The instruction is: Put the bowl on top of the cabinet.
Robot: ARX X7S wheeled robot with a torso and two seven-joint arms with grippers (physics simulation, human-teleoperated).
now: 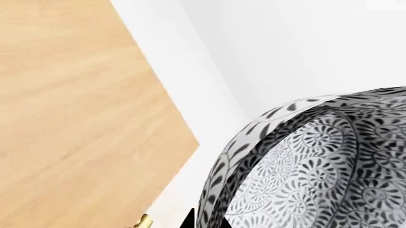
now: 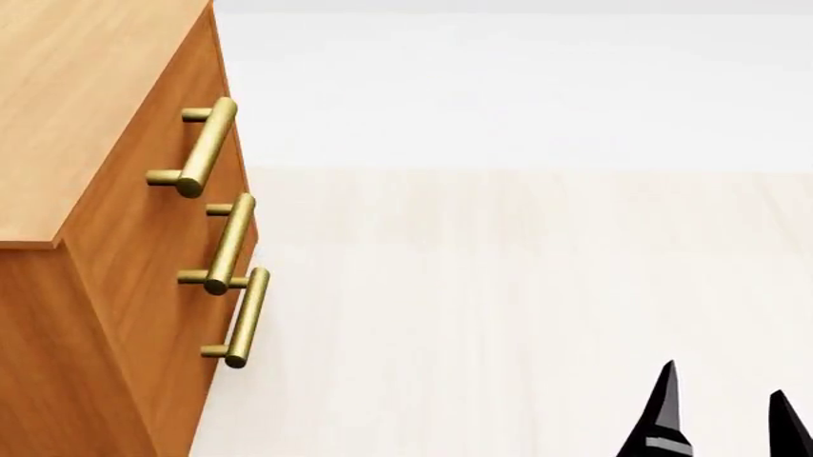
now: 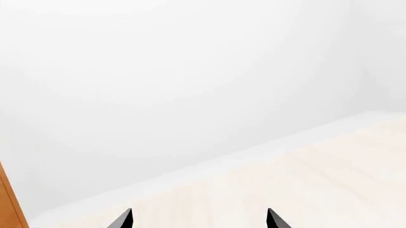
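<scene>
The bowl (image 1: 317, 166), deep and white with a dense grey-black floral pattern, fills one side of the left wrist view. My left gripper (image 1: 207, 223) is shut on the bowl's wall, one black fingertip outside and one inside. The cabinet (image 1: 76, 95) shows its pale wooden top beside the bowl. In the head view the cabinet (image 2: 114, 257) stands at the left, orange-brown, and neither the bowl nor the left gripper is in that view. My right gripper (image 2: 726, 419) is low at the right, open (image 3: 198, 219) with nothing between its fingers.
Three brass bar handles (image 2: 204, 148) stick out from the cabinet's front; one handle (image 1: 142, 221) shows close to the left fingertips. Pale wooden floor (image 2: 508, 314) stretches to a white wall (image 2: 508, 86). A sliver of the cabinet's edge (image 3: 9, 204) shows in the right wrist view.
</scene>
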